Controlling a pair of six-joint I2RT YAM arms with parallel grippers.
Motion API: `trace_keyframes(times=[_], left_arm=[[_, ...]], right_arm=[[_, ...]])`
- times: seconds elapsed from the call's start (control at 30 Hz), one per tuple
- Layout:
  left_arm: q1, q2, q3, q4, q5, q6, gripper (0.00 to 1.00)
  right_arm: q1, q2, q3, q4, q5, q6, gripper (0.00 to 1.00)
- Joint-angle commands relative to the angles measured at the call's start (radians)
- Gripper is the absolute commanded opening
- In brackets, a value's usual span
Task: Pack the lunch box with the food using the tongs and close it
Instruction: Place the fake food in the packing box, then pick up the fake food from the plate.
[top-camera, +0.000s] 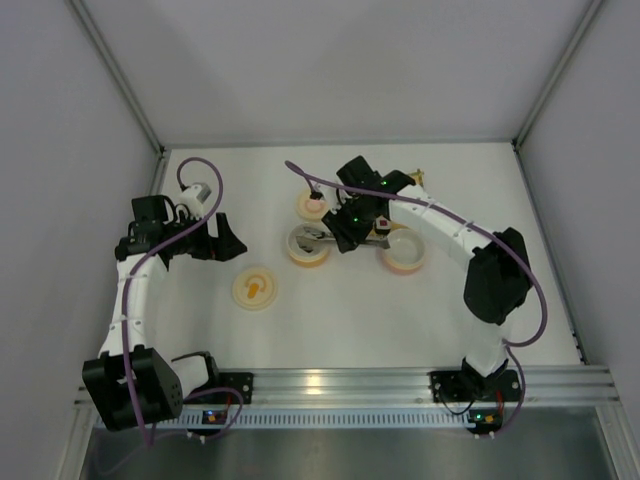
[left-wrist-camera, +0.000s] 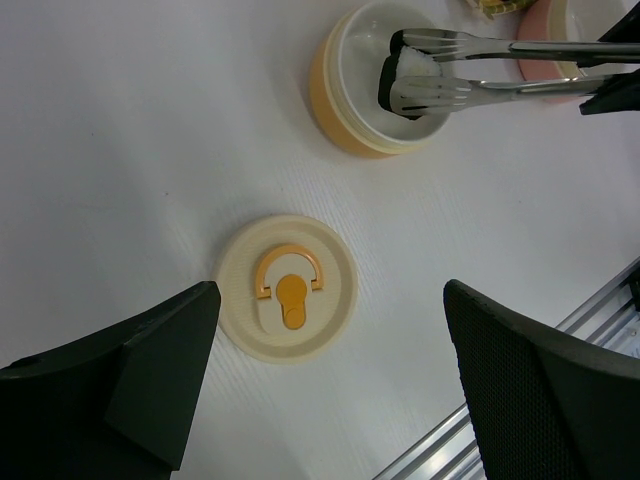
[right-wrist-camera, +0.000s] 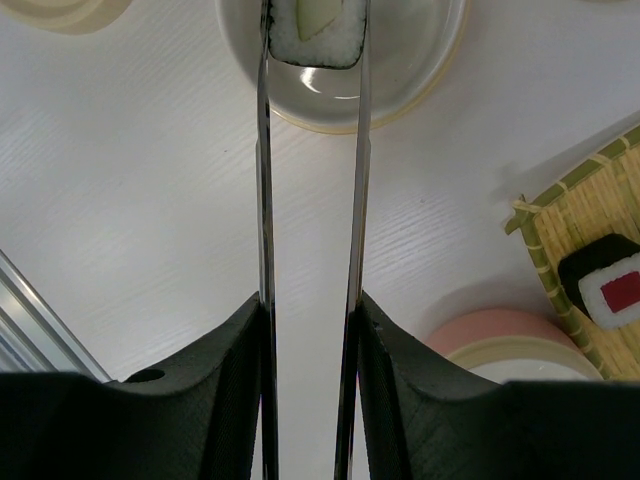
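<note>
far left, the left gripper (top-camera: 215, 238) hangs over bare table with its jaws spread wide and nothing between them, probably parked there so it is out of the way and close to the lid (left-wrist-camera: 286, 288). the lid lies flat on the table just below it, cream with an orange folding handle on top, and is likely left off because packing is not done. next along, the orange bowl (left-wrist-camera: 335, 95) stands open, which i take to be the lunch box section being filled. the tongs (left-wrist-camera: 480, 92) reach into it from the right, and their tips pinch a rice roll (right-wrist-camera: 318, 30) with a dark wrapper and a pale green centre. it sits inside the rim (whether it touches the bottom i cannot tell). the right gripper (right-wrist-camera: 310, 310) is closed around the two thin arms well back from the tips, and that squeeze is what keeps the roll held. easing it should drop the piece. further right a pink container (right-wrist-camera: 490, 330) with a cream rim stands near the gripper. beside it is the woven mat (right-wrist-camera: 580, 220), where the second roll (right-wrist-camera: 610, 285), black and white with a red middle, waits to be picked up. no brand, label or lettering can be read on anything here.
</note>
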Motion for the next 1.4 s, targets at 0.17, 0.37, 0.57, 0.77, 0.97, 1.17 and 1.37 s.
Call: trace_keyframes(times=[0.17,0.37,0.57,0.77,0.97,1.17,1.37], left_arm=[[0.005,0.000,0.003,0.030,0.026,0.009,0.98],[0.007,0.000,0.006,0.025,0.028,0.012,0.98],[0.005,-0.007,0.012,0.013,0.029,0.024,0.98],[0.007,-0.027,0.015,0.007,0.014,0.035,0.98],[0.007,-0.038,0.035,0.027,-0.005,0.026,0.98],[0.005,-0.021,0.027,0.037,-0.017,0.017,0.98],[0.007,-0.030,0.017,0.039,-0.020,0.009,0.98]], right_arm=[[0.015,0.017,0.007,0.076,-0.002,-0.005,0.44],[0.015,0.010,0.030,0.066,-0.005,-0.005,0.54],[-0.005,-0.053,0.067,0.038,-0.008,0.005,0.54],[-0.138,-0.171,0.049,-0.008,-0.038,0.060,0.53],[-0.356,-0.266,-0.115,-0.025,-0.018,0.114,0.53],[-0.434,-0.273,-0.190,-0.069,0.002,0.151,0.55],[-0.434,-0.236,-0.209,-0.043,0.025,0.177,0.55]])
